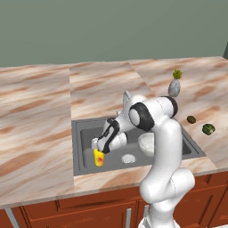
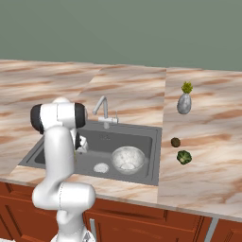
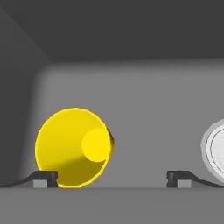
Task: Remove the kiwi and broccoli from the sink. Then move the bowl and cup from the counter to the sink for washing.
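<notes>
Cup (image 1: pixel 99 157) stands upright on the floor of the sink (image 1: pixel 84 133), near its left wall, and it is bright yellow with a red-orange mark on the side. My gripper (image 3: pixel 112 178) hangs just above it with the jaws spread wide and nothing between them (the cup sits at my left fingertip (image 3: pixel 43 178), not in the middle of the gap). From the hand view I look down into the cup's mouth, and the round drain (image 3: pixel 214 148) is at the right edge. Beside the drain lies the bowl (image 2: pixel 127 158), also inside the basin. On the counter (image 2: pixel 203 142) to the right of the sink, the kiwi (image 2: pixel 175 142) and the broccoli (image 2: pixel 184 157) rest near each other, and a grey vase (image 2: pixel 184 103) stands farther back.
</notes>
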Controlling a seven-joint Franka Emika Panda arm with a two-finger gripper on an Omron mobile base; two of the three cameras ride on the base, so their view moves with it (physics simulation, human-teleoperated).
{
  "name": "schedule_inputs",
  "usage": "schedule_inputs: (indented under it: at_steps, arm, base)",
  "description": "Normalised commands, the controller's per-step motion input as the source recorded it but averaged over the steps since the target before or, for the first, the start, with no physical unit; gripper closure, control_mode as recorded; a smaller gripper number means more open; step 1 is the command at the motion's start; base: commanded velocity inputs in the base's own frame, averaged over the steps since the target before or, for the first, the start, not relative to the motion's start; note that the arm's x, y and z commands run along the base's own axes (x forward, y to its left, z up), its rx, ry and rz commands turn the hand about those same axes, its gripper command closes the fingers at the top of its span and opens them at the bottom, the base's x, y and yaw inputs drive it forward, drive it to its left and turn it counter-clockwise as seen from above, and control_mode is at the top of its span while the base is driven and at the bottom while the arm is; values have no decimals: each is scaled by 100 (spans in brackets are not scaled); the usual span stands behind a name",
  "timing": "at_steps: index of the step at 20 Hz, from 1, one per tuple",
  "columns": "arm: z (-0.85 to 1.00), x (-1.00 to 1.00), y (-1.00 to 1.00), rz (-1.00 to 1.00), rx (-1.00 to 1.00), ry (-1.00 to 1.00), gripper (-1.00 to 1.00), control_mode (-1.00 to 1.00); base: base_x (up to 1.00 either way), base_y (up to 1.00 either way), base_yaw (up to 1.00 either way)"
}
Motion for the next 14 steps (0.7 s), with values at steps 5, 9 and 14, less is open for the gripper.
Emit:
schedule_inputs:
  at_steps: [5,9,14]
  arm:
    - [37,-11,-5,0,0,-3,-100,-100]
    - [35,-11,-9,0,0,0,-100,-100]
    - [33,-13,-12,0,0,0,-100,-100]
  base:
    - [0,0,0]
    - [0,0,0]
    - [0,0,0]
